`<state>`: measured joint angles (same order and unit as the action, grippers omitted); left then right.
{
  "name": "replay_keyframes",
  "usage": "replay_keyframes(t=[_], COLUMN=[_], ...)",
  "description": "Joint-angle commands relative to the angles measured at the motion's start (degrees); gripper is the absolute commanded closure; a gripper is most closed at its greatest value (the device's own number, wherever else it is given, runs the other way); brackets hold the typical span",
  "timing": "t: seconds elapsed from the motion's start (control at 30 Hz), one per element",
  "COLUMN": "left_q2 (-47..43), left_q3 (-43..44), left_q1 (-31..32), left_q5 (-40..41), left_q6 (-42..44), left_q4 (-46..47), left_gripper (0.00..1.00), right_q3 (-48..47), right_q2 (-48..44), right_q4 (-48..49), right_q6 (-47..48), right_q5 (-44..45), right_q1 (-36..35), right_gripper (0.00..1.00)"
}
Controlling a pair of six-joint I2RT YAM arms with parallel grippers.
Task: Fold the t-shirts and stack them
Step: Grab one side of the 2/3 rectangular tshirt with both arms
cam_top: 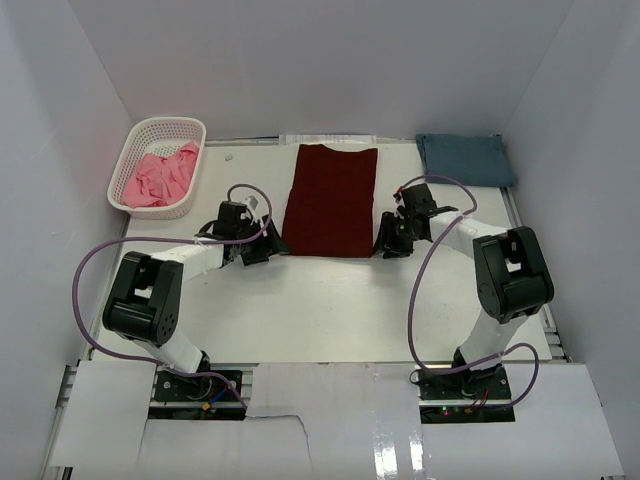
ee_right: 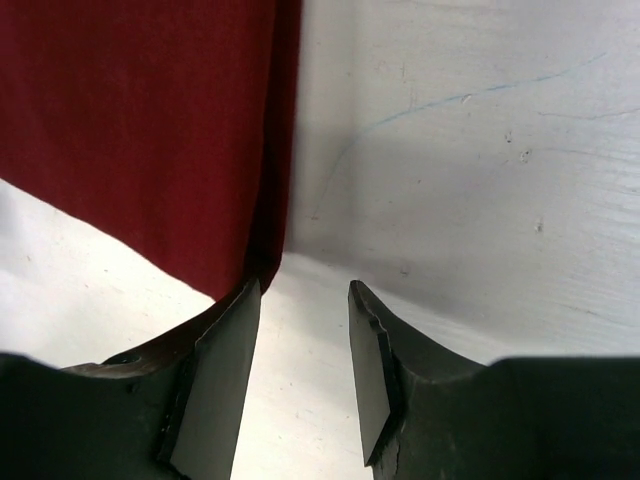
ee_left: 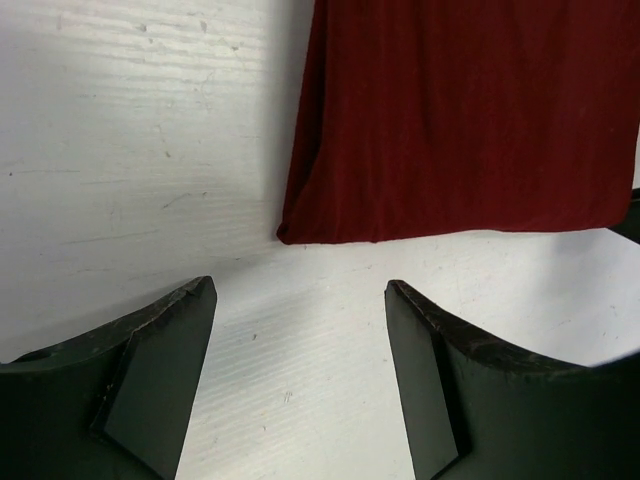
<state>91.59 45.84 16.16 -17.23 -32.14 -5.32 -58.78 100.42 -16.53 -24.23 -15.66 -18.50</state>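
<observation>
So, how far along are we with the folding?

Partway, we'd judge. The maroon t-shirt (cam_top: 330, 200) lies flat on the bench (cam_top: 330, 310) as a long narrow rectangle with no sleeves sticking out, so its sides look turned in already. It has yet to be folded end over end.

And where is it from our fingers?

Its near hem runs between the two sets. Just ahead of the left fingers (ee_left: 150, 380) is the near left corner, slightly toward the outer finger, with bare bench between cloth and tips. The left fingers are spread wide and hold nothing. The right fingers (ee_right: 215, 390) are parted more narrowly, also empty. The near right corner sits at the tip of their inner finger; we cannot tell whether it touches.

What about the others?

Well beyond the right fingers, the slate-blue t-shirt (cam_top: 465, 158) lies as a compact rectangle, apparently folded. Well beyond the left fingers, the pink t-shirt (cam_top: 158, 178) is crumpled inside the basket (cam_top: 165, 127), not folded. Nothing is stacked yet, so we'd say most of the work is left.

Any brand, label or writing?

None we can read on the cloth, the basket or the bench.
</observation>
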Motion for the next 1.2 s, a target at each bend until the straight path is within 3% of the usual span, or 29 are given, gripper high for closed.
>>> replay_keyframes(t=[0.0, 0.3, 0.53, 1.0, 1.17], left_q2=[-1.42, 1.13, 3.85, 6.85, 6.93], left_q3=[-1.28, -0.5, 0.3, 0.21, -0.23], left_q1=[-0.6, -0.78, -0.87, -0.78, -0.78], left_q5=[-1.92, -3.51, -3.6, -3.6, -3.33], left_q6=[-1.34, -2.22, -2.14, -1.79, -1.43], left_q4=[4.0, 7.08, 7.96, 9.01, 8.66], left_gripper=[0.21, 0.2, 0.2, 0.23, 0.29], right_q3=[-0.54, 0.87, -1.33, -4.14, -4.41], right_q2=[-4.18, -8.14, -1.12, 4.43, 5.05], right_q4=[-0.76, 0.36, 1.5, 3.0, 3.09], right_q6=[-1.44, -2.32, -2.14, -2.75, -2.67], right_q5=[1.06, 0.28, -1.48, 0.28, 1.16], right_q1=[-0.39, -1.01, -2.15, -4.61, -4.79], right_gripper=[0.53, 0.53, 0.53, 0.54, 0.76])
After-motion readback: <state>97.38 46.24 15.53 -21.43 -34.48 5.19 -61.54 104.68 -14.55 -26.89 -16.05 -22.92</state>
